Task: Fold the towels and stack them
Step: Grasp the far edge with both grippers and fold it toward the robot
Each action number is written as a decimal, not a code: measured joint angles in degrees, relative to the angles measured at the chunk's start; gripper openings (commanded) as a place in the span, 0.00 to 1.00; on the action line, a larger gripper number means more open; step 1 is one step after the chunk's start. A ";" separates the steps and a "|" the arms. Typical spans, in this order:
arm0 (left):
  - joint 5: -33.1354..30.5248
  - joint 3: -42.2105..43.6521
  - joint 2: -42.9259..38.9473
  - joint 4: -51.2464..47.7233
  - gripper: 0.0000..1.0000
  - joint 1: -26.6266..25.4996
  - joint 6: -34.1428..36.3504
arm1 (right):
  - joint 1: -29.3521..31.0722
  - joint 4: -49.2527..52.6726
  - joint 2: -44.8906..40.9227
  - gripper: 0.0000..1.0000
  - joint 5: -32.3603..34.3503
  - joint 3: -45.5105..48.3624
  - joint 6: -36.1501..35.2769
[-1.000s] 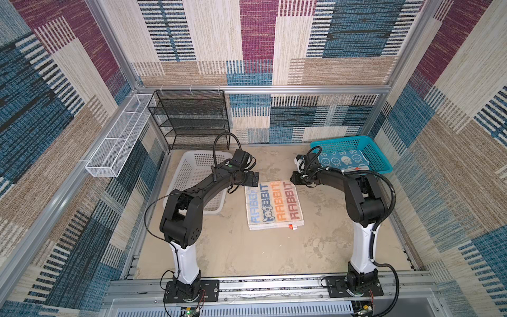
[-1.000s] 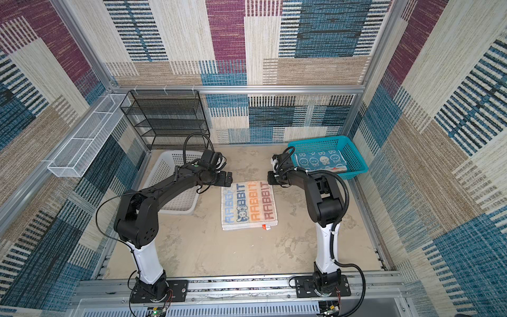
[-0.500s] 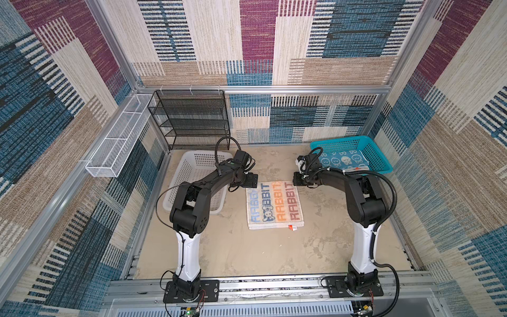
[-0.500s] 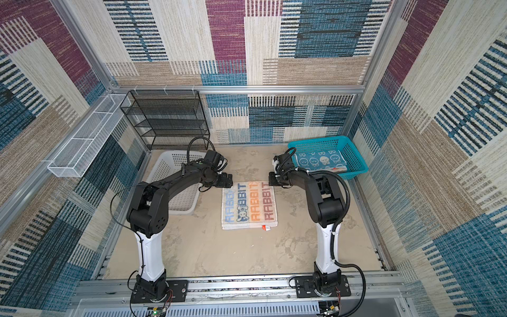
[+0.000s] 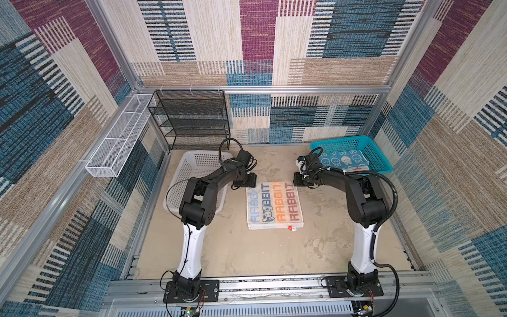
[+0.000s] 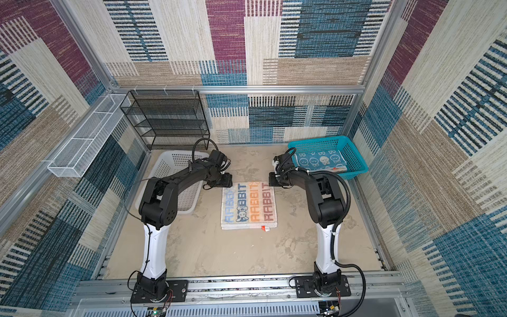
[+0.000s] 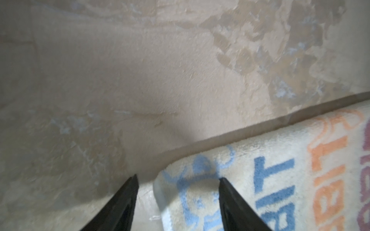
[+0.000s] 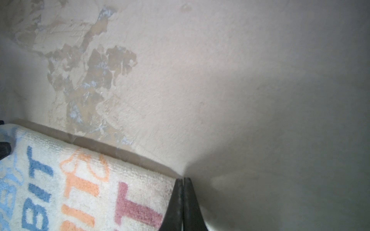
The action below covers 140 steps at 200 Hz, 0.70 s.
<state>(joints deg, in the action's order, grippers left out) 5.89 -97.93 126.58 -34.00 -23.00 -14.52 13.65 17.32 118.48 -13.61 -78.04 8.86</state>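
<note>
Seemingly — towel (image 7: 260,190) corner inside left claw (image 7: 178,176)

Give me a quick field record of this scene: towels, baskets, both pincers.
towel on table: RABBIT towel, lying flat at mid-table
towel stored: blue towel, inside the teal basket
white basket, left of the RABBIT towel, partly under the left arm
left pincer: open, jaws on either side of the towel's far left corner
right pincer: shut at the towel's far right corner; whether cloth is pinched cannot be told
</note>
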 measured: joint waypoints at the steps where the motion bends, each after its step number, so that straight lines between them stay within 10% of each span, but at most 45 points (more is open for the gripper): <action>1: 0.00 -0.07 0.09 0.00 0.60 0.00 0.00 | 0.00 0.00 0.00 0.00 0.00 0.00 -0.02; 140: -0.92 -0.44 0.90 0.66 0.00 0.11 2.84 | 0.00 0.33 -0.04 0.00 0.02 -0.11 -0.11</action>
<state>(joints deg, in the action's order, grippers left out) 4.97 -98.37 127.48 -33.34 -22.90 -11.68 13.65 17.65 118.43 -13.58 -78.15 8.75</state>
